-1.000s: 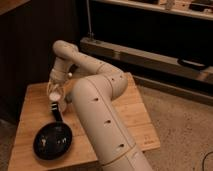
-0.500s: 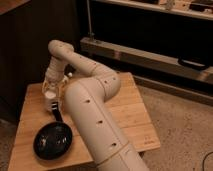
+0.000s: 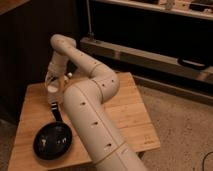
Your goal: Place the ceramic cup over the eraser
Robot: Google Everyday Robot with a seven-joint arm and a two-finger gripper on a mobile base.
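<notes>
My gripper [image 3: 53, 83] hangs over the far left part of the wooden table [image 3: 131, 116], at the end of the white arm that bends across the middle of the view. It is shut on the ceramic cup [image 3: 50, 90], a small white cup held well above the tabletop. The eraser is not visible; the arm and gripper hide the spot beneath and behind them.
A black frying pan [image 3: 52, 141] lies at the table's front left, its handle [image 3: 55, 107] pointing toward the gripper. A small white thing [image 3: 69, 75] peeks out behind the arm. Dark cabinets stand behind the table, and speckled floor lies to the right.
The gripper with the cup has moved a little to the left and away from the pan handle over the last second. The pan has not moved.
</notes>
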